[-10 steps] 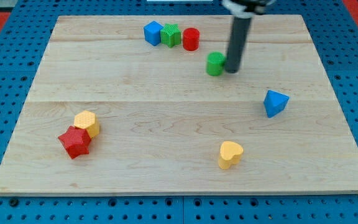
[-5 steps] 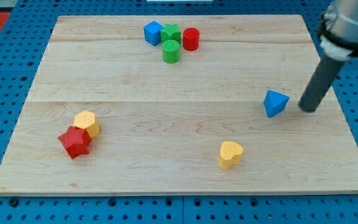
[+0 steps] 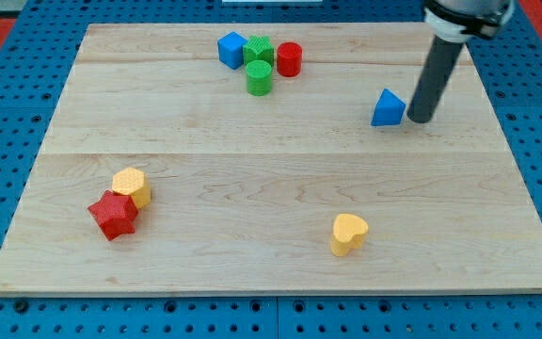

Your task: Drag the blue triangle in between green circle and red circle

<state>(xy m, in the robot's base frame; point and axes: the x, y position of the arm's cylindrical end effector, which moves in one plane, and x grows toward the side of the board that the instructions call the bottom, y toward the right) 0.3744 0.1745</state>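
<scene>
The blue triangle (image 3: 388, 108) lies on the wooden board in the upper right part of the view. My tip (image 3: 419, 120) stands right beside it, on its right side, touching or nearly touching it. The green circle (image 3: 259, 78) sits near the view's top, just below a green star-like block (image 3: 260, 50). The red circle (image 3: 289, 58) is just to the right of that green block, up and right of the green circle. The blue triangle is well to the right of both circles.
A blue cube (image 3: 231, 48) sits left of the green star-like block. A yellow block (image 3: 132, 185) and a red star-like block (image 3: 113, 215) touch at the lower left. A yellow heart (image 3: 348, 233) lies at the lower middle.
My tip pushed the green circle left to under the green block, swung right of the blue triangle, then pushed the triangle up and left.
</scene>
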